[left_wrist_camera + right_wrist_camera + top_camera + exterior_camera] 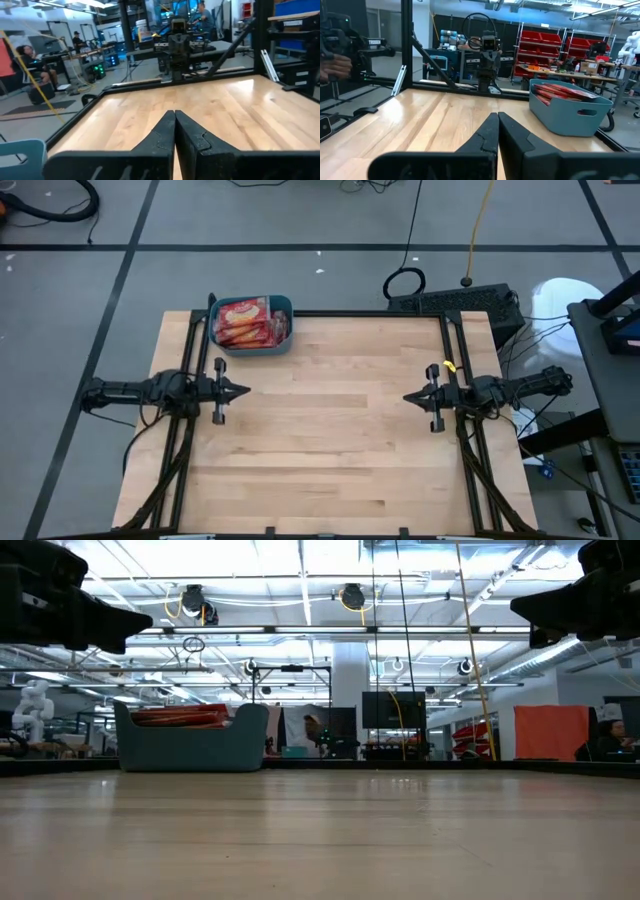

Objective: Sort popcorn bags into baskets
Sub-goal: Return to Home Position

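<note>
All the flat red popcorn packets (245,323) I can find lie stacked inside the small teal-blue plastic bin with rounded corners (284,306), piled to about its rim, with their yellow-cream picture faces up. The bin stands at the far left corner of the pale wooden table (330,450), and I see no packet on the wood outside it, so I judge the sorting done and only the parking of my arms left. My left gripper (243,391) hangs near the bin, a little out from its front wall and raised off the wood, its two dark fingers pressed together on nothing. My right gripper (408,396) is well apart from the bin, across the table from it and pointing back toward my left one, its fingers likewise clenched and empty. Should a packet need moving again, I expect it to be light and thin, a pliable film pouch that sags when lifted by one end and slides easily on its neighbours. The glossy skin is likely slippery, and the contents would crush under a hard squeeze. I would take the topmost packet in the bin by a short sealed edge, where the film is flat and doubled, close gently, and lift it straight up clear of the bin's rim.
</note>
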Robot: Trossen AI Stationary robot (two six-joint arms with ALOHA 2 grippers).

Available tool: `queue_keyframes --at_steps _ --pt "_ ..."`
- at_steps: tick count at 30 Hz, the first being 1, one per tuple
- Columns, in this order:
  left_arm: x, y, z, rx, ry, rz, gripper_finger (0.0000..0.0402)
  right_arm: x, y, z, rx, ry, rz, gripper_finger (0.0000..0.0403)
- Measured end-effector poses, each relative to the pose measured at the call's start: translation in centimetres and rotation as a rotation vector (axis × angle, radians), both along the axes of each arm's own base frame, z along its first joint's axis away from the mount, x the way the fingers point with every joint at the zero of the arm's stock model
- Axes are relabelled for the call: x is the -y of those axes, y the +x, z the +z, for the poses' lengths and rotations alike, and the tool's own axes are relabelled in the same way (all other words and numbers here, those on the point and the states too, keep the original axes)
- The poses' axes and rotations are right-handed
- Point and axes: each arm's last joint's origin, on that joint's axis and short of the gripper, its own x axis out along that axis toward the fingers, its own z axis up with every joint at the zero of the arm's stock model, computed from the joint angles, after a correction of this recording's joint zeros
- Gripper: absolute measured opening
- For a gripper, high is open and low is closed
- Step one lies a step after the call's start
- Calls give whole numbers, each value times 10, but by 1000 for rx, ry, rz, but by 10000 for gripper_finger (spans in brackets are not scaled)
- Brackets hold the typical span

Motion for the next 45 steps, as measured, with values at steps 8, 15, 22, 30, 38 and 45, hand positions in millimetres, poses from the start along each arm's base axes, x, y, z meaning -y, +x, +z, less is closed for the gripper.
queue_keyframes --at_steps 8,15,22,30,38,45 --pt "-6 -1 7 78 23 -47 6 0 0 0 4 1 0 0" --pt "-10 0 0 9 -73 -43 4 0 0 1 6 1 1 0" --pt "-5 0 1 7 -98 -97 2 0 0 1 6 1 1 0" --pt "4 0 0 -4 -114 -148 1 0 0 1 6 1 1 0" --pt "11 -1 -1 -14 -85 -165 1 0 0 1 6 1 1 0" --pt "11 -1 -1 -13 -48 -162 22 0 0 1 6 1 1 0"
